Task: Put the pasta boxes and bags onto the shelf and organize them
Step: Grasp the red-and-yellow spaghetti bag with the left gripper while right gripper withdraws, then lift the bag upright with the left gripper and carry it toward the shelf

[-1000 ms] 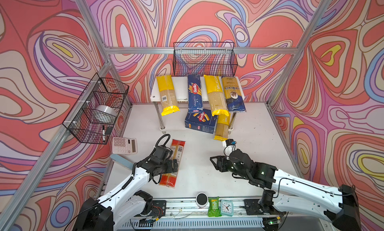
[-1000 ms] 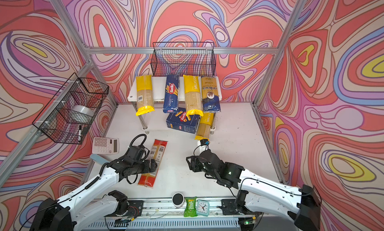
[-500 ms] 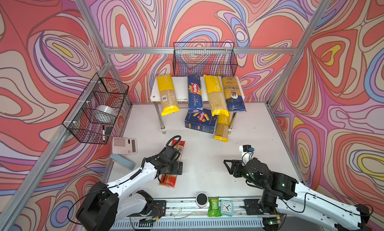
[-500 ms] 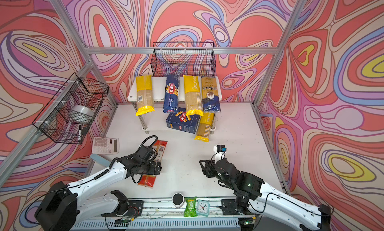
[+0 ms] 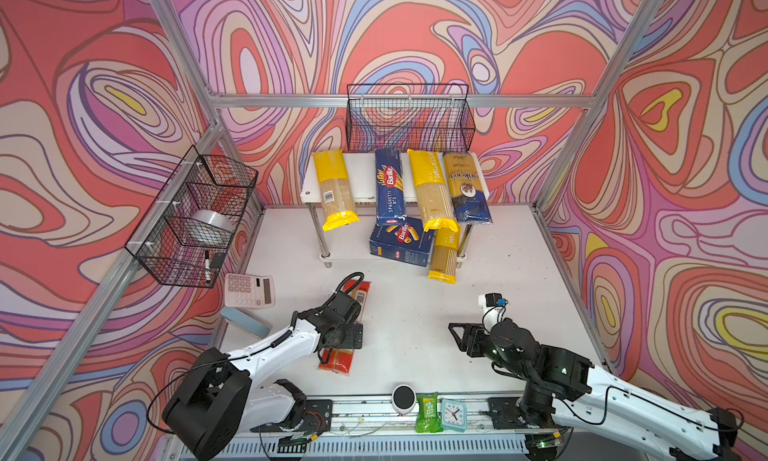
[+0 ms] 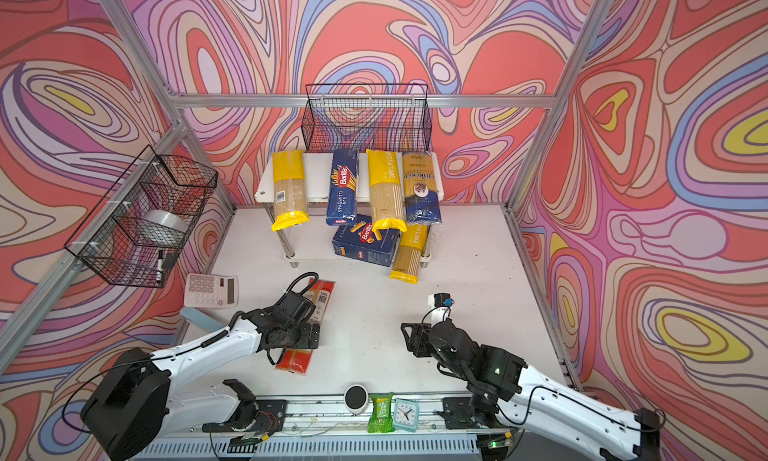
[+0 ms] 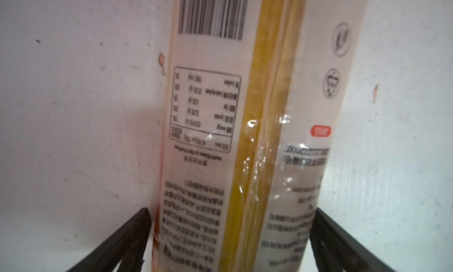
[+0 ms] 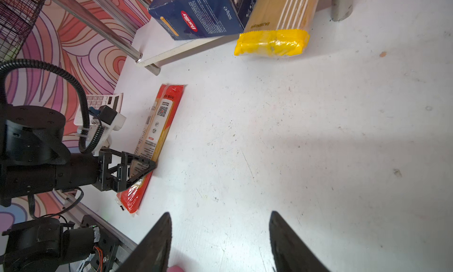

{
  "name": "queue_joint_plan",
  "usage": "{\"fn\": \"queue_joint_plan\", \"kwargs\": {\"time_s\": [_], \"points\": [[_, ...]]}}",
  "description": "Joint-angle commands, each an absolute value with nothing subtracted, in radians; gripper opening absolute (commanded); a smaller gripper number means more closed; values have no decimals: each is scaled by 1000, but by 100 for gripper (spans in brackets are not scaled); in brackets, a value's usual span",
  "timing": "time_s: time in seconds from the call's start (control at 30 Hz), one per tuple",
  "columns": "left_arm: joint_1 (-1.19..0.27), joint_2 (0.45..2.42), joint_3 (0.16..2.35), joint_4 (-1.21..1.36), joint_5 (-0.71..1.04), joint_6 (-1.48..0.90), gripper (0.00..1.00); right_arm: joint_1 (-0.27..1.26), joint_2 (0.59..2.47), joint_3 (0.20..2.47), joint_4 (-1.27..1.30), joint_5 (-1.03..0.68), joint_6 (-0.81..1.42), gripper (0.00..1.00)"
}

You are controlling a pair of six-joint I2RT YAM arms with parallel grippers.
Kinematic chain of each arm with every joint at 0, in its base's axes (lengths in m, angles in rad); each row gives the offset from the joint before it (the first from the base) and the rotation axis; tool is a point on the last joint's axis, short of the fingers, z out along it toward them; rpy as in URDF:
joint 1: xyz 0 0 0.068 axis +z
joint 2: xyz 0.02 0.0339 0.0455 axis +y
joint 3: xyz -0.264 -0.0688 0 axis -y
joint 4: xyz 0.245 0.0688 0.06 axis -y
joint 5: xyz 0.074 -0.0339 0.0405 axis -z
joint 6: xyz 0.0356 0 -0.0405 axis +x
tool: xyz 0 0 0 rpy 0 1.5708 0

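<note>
A red-ended spaghetti bag [image 5: 337, 359] [image 8: 159, 121] lies on the table at the front left. My left gripper [image 5: 353, 335] [image 7: 231, 210] is open and straddles it, one finger on each side. My right gripper [image 5: 457, 334] [image 8: 220, 212] hangs open and empty over bare table at the front right. On the shelf's [image 5: 365, 176] top board lie a yellow-ended bag [image 5: 334, 193], the spaghetti box [image 5: 390, 187], another yellow-ended bag [image 5: 430, 193] and a gold and dark blue bag [image 5: 467, 189]. The lower board holds the rigatoni box [image 5: 401, 241] and a yellow-ended bag [image 5: 444, 255] that sticks out in front.
A calculator [image 5: 249, 290] and a light blue block [image 5: 245, 322] lie at the left edge. Black wire baskets hang on the back wall [image 5: 409, 118] and the left wall [image 5: 191, 214]. A green packet [image 5: 428, 413] and a small clock [image 5: 453, 414] sit on the front rail.
My right arm has drawn back toward the front right, away from the shelf. My left gripper has shifted slightly along the red-ended bag and still straddles it.
</note>
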State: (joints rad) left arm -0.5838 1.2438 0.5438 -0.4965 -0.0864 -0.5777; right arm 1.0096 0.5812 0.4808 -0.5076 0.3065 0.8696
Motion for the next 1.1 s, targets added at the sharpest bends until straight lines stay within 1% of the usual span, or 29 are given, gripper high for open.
{"fn": "queue_joint_plan", "kwargs": {"time_s": [0.0,0.13,0.17,0.3,0.37,0.43,0.63,0.73,0.8,0.83,0.97,1.03,1.07], "points": [[-593,1271,561,-497,-98,-600,100,1011,594,492,-491,311,862,65],[-610,1299,558,-470,-92,-609,100,1011,594,494,-494,311,861,65],[-613,1307,555,-463,-89,-614,98,1012,591,494,-497,311,862,65],[-619,1341,554,-435,-63,-615,83,1012,575,494,-515,319,868,65],[-622,1352,557,-433,-58,-613,78,1012,566,492,-521,320,871,65],[-623,1358,558,-431,-52,-612,75,1011,557,492,-527,324,874,65],[-624,1355,551,-431,-43,-616,60,1012,544,491,-538,331,877,65],[-624,1349,549,-430,-40,-614,47,1011,545,492,-540,330,878,65],[-624,1343,546,-429,-38,-615,31,1012,544,493,-541,328,878,65],[-624,1339,546,-429,-39,-615,26,1012,544,492,-544,329,877,65],[-624,1311,539,-426,-37,-620,22,1012,543,493,-547,329,879,65],[-624,1292,544,-436,-38,-619,17,1012,540,494,-551,330,881,65],[-624,1280,547,-445,-39,-618,17,1012,540,494,-552,331,882,65]]}}
